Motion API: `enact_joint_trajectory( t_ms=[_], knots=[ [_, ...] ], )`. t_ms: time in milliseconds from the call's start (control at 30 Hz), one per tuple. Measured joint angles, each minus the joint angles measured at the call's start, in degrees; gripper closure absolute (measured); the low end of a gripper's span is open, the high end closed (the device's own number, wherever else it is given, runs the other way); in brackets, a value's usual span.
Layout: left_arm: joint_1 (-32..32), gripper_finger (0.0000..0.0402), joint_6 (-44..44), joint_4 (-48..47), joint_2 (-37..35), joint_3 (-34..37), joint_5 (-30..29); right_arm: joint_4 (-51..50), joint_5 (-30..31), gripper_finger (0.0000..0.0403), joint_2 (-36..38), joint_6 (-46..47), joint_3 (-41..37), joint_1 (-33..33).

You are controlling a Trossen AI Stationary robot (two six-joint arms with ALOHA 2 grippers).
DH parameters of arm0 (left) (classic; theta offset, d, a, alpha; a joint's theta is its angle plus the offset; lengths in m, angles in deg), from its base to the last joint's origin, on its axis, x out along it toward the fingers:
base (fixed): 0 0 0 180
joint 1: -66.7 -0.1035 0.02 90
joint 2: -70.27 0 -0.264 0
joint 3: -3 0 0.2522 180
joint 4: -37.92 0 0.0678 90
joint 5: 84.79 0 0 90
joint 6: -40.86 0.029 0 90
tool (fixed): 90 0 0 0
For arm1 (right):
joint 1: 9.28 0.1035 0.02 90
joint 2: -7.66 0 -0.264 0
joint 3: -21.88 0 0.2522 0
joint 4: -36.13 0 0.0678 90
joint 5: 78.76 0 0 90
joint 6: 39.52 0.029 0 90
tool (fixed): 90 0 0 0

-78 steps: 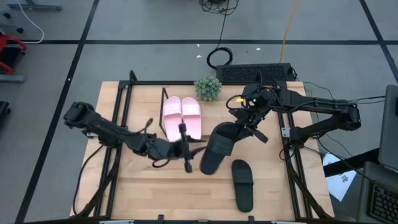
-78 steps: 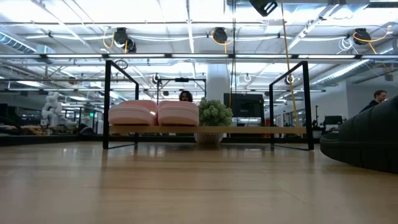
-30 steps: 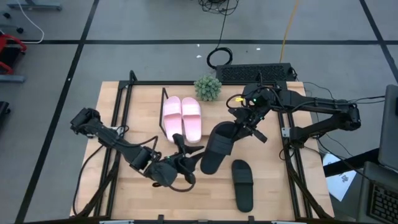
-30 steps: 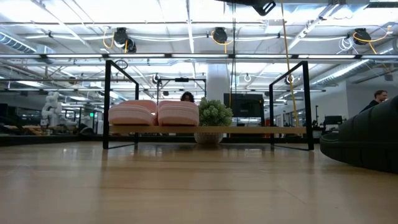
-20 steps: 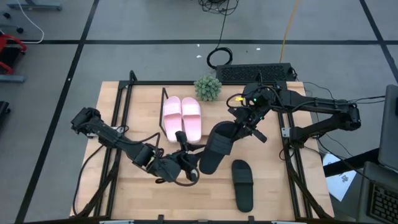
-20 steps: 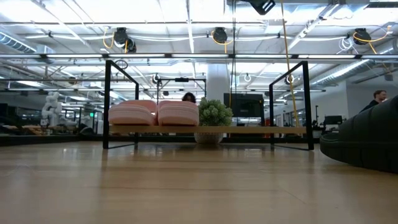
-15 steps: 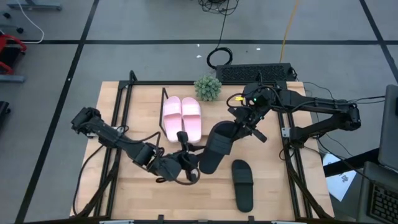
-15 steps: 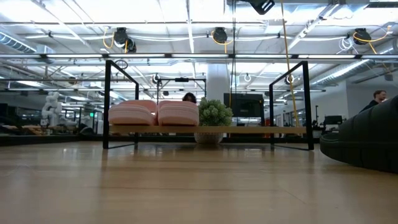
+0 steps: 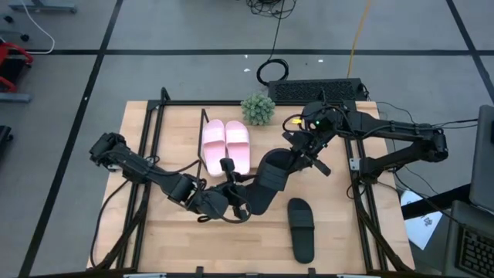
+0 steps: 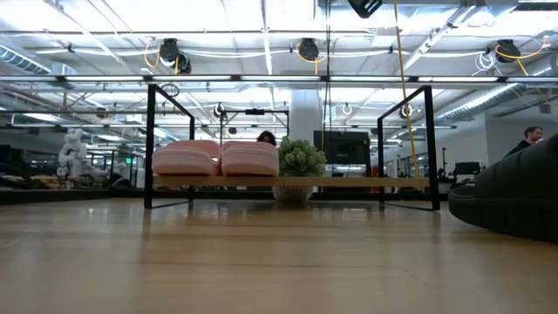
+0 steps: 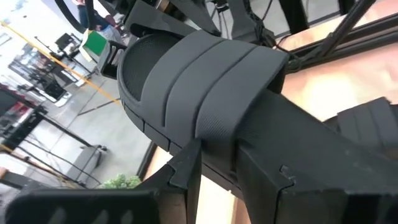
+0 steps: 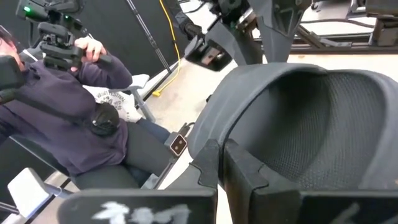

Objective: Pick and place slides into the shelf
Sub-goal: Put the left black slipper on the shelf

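Slides: two pink [image 9: 225,144] on shelf [image 10: 366,183]; two black [image 9: 266,180].

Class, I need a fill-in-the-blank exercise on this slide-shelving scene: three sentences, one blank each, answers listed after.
1. The pair of slides already on the shelf is coloured ____.
2. Both grippers are at the same ____ slide: the right gripper grips one end, the left gripper is still part open at the other.
3. The other black slide lies flat on the ____.

Missing words: pink; black; table
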Motion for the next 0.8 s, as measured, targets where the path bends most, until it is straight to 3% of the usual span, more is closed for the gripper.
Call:
enact_joint_trajectory(
  t_ms=[367,800],
  knots=[
    [-0.2,0.0300,4.6,6.5,0.8,0.1,-5.5,0.8,0.5,0.0403,0.1,0.7,0.0,1.5],
    [-0.6,0.0300,11.4,16.2,0.8,0.1,-6.3,3.5,0.4,0.0403,0.2,1.5,0.0,3.8]
  ],
)
